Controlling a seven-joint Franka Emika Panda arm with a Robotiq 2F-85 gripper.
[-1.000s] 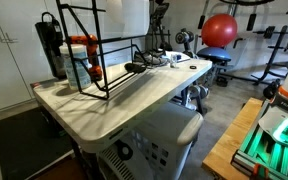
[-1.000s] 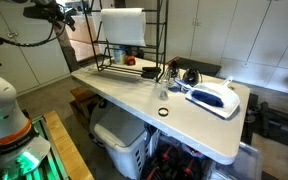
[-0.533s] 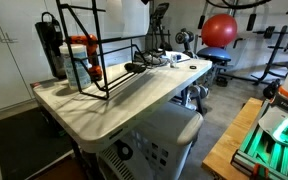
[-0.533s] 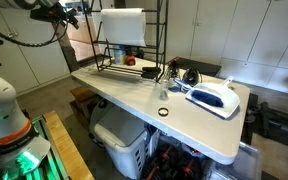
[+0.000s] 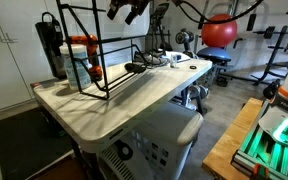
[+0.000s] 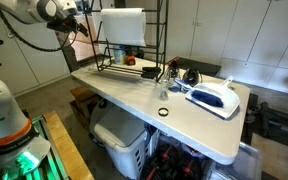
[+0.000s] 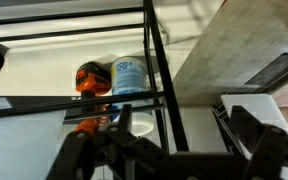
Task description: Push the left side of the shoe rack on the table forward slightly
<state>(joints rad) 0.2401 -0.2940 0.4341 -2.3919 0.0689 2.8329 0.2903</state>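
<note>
The shoe rack is a boxy frame of thin black rods with a tall upright end, standing at one end of the long white table. It also shows in the second exterior view. My gripper hangs in the air beside the rack's upper part, apart from it. In the second exterior view the gripper is beside the rack's upper end. In the wrist view the fingers are spread wide and empty, looking down through the rack's rods.
Behind the rack are an orange object and a blue-labelled bottle. A black cylindrical bottle stands behind the rack. A white-and-blue device and a small ring lie on the table. A white plastic basket sits below the table's edge.
The arm has swung in toward the rack. The gripper now shows beside the rack's upper part, where it was out of view before. The rack has not moved.
</note>
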